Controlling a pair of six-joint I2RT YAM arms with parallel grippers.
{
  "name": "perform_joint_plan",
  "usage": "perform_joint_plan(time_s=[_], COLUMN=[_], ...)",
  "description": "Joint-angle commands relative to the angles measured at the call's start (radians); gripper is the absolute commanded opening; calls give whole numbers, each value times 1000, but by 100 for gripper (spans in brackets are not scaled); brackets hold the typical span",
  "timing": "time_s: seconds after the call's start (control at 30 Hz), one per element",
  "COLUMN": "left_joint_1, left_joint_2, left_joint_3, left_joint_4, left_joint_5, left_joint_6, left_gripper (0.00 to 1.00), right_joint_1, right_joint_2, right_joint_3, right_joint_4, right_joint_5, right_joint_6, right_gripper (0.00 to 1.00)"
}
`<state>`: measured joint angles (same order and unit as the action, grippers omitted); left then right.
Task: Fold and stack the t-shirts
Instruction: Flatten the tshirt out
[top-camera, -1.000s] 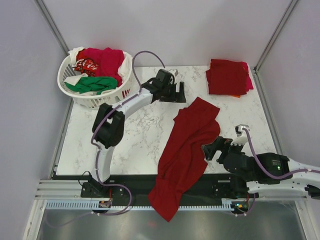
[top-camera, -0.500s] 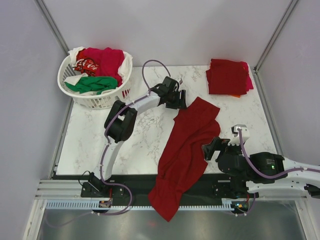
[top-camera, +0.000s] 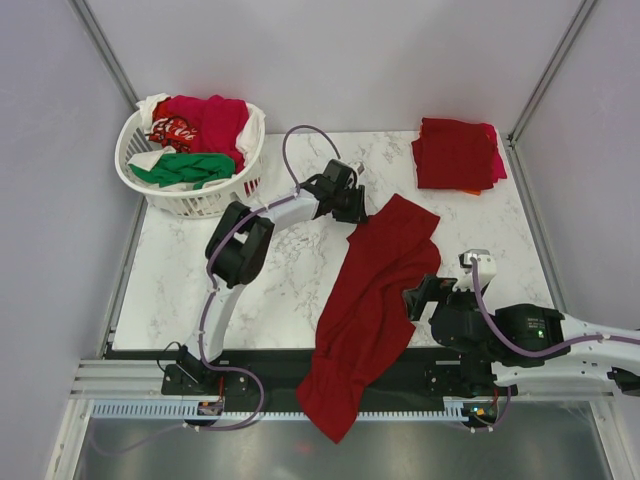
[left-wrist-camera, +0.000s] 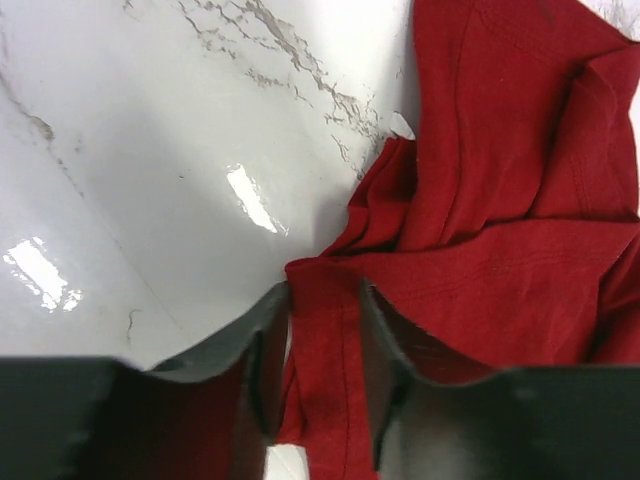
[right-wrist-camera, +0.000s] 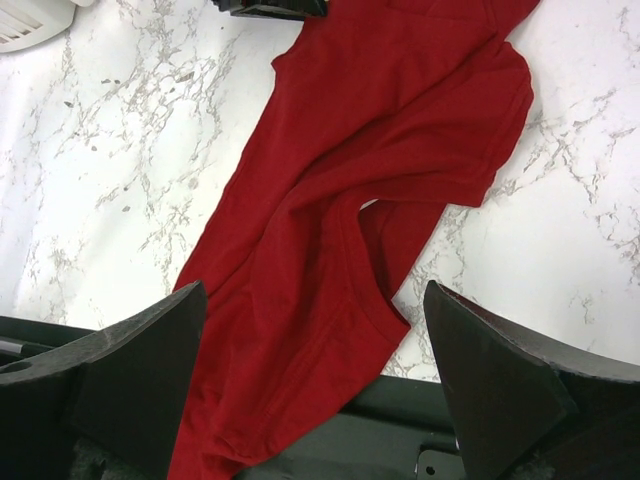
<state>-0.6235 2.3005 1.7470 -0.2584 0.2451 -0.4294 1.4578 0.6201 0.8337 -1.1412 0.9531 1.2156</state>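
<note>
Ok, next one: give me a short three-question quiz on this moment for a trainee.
1. True or false: the folded stack lies at the far right corner of the table.
2. What lies between the left fingers? A: a green shirt. B: a fold of the dark red t-shirt. C: nothing.
3. Fill in: the right fingers stand wide ___ above the spread shirt.
Key: 1 true; 2 B; 3 open.

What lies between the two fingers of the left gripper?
A narrow fold of the dark red t-shirt lies between the fingers; the left wrist view shows it.
</note>
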Motion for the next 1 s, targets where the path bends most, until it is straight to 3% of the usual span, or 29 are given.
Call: perform_joint_plan(time_s=[0.0,0.2,0.37,0.43,0.57,0.67,0.7,0.8,0.97], left_joint_1=[-18,-16,-9,4,79,183,211,300,338], left_joint_2=[42,50,-13,-82,-383,-565,-689,-900,-1036], left_joint_3=[-12,-4,-29,-59,-174,-343,-436,-590,-725], left_joint_4=[-4,11,21,19,8,-8,-13,-54,-156], left_joint_5=[17,4,-52,-84,-180,-275,-297,-407,-434], left_joint_6=[-9,-6,-14,-31,-84,-136,-144,-151,-117], left_gripper=[38,3,2,2,2,2,2,2,2], right_joint_1=[4,3,4,3,4,35,47,64,67], right_joint_2=[-19,-20,9,55,265,438,478,481,509], right_joint_3=[28,25,15,7,62,113,116,81,8], right_joint_4=[-19,-19,11,93,193,236,259,450,609], right_joint_5=[39,39,23,-23,-146,-192,-204,-313,-491], right_joint_6=[-1,-2,-33,-153,-312,-343,-358,-407,-438], right_gripper=[98,98,98,98,98,98,98,98,98])
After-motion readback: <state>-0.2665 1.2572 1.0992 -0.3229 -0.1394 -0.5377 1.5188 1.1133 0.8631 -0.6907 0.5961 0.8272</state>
